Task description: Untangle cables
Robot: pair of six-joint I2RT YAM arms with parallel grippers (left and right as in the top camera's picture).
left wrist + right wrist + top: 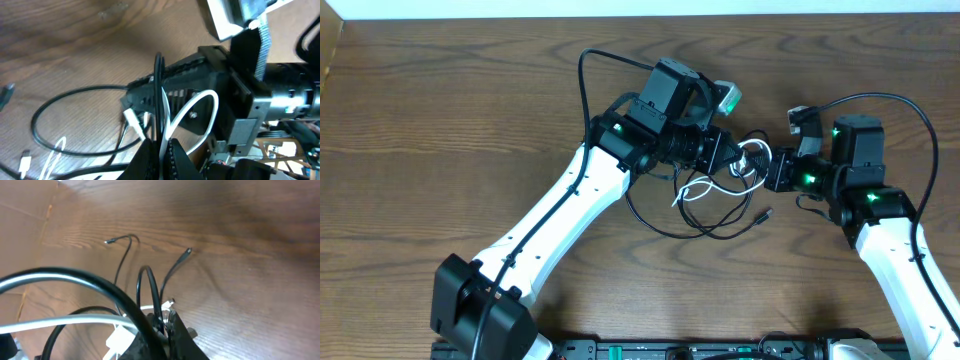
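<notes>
The cables lie tangled at the table's middle, between my two grippers. A white cable (705,187) loops there, and thin black cables (665,228) curve below it, one ending in a small plug (767,213). My left gripper (740,158) is shut on the white cable (212,107), with a black cable (159,75) running up beside its jaws (164,152). My right gripper (767,170) faces it closely. In the right wrist view its jaws (167,325) are shut on a black cable (150,280). Two black plug ends (107,241) (188,250) rest on the wood.
Thick black arm wires (610,55) (920,115) arch over the left arm and the right arm. A cardboard box corner (330,50) sits at the far left. The wooden table (440,120) reaches to a pale wall at the back.
</notes>
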